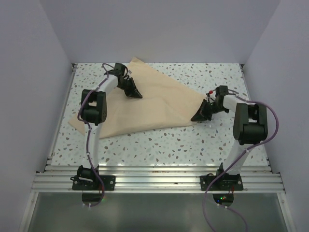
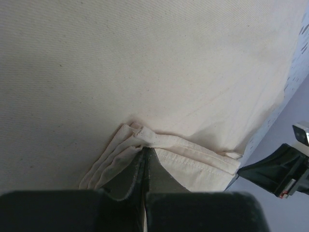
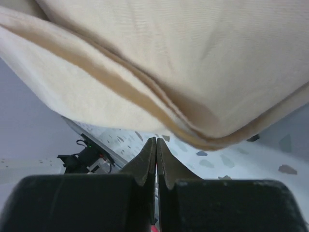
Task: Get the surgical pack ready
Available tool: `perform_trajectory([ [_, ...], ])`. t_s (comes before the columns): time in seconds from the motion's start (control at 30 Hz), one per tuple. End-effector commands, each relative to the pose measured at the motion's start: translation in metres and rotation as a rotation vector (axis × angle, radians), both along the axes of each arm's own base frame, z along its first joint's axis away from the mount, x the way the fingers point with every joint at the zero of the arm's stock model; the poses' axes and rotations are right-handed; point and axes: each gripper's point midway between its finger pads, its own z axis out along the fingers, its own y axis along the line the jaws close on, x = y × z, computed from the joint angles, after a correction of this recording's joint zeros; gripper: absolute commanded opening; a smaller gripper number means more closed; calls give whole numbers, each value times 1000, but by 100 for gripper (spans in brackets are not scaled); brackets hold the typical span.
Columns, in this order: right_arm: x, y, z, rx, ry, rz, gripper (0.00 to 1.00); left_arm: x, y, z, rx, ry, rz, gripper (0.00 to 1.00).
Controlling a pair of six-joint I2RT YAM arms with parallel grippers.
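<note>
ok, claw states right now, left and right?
Left claw: closed, pinching a bunched corner of the tan cloth.
Right claw: closed, tips at the cloth's folded edge; grip on it cannot be told.

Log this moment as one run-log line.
left gripper: shut on cloth fold | right gripper: shut at cloth corner, hold unclear

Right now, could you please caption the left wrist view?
Shut left gripper pinching a bunched corner of the tan cloth sheet.
</note>
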Motion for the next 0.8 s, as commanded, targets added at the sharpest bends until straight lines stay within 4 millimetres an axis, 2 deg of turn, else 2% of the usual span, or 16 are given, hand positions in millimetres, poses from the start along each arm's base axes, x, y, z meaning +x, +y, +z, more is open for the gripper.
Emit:
perform_trajectory([
  [0.0, 16, 1, 50, -80, -140, 54, 0, -33, 21, -40, 126, 144, 0, 0],
  [0.13, 40, 32, 70, -113, -207, 141, 0, -22, 25, -6, 126, 66, 8, 6],
  [0.23, 55, 57, 80, -120, -240, 197, 0, -9, 38, 38, 149, -40, 41, 33],
  [0.27, 59, 63, 84, -113, -248, 201, 0, -4, 46, 62, 161, -95, 54, 38],
  [0.37, 78, 79, 85, -137, -269, 198, 0, 0, 73, 107, 205, -188, 109, 44],
  [0.4, 87, 89, 87, -134, -287, 210, 0, -3, 84, 114, 235, -196, 134, 47],
  [0.43, 91, 97, 87, -126, -287, 210, 0, -7, 103, 138, 256, -232, 175, 55],
  [0.5, 104, 122, 92, -96, -330, 236, 0, -21, 129, 143, 316, -231, 225, 59],
  [0.53, 107, 133, 95, -75, -334, 233, 0, -31, 143, 166, 335, -282, 248, 62],
  [0.57, 118, 146, 102, -52, -386, 233, 0, -45, 171, 153, 395, -236, 301, 63],
  [0.6, 123, 168, 105, -20, -405, 242, 0, -58, 195, 170, 430, -266, 345, 66],
  [0.63, 130, 179, 108, -8, -433, 240, 0, -68, 207, 168, 464, -257, 364, 67],
  [0.67, 141, 192, 108, 0, -477, 234, 0, -85, 226, 150, 540, -204, 390, 68],
  [0.7, 146, 212, 120, 14, -525, 250, 0, -98, 237, 146, 578, -176, 406, 66],
  [0.73, 153, 222, 96, 7, -494, 255, 0, -110, 255, 145, 617, -154, 439, 64],
  [0.77, 156, 230, 93, 11, -489, 263, 0, -126, 265, 131, 654, -98, 448, 64],
])
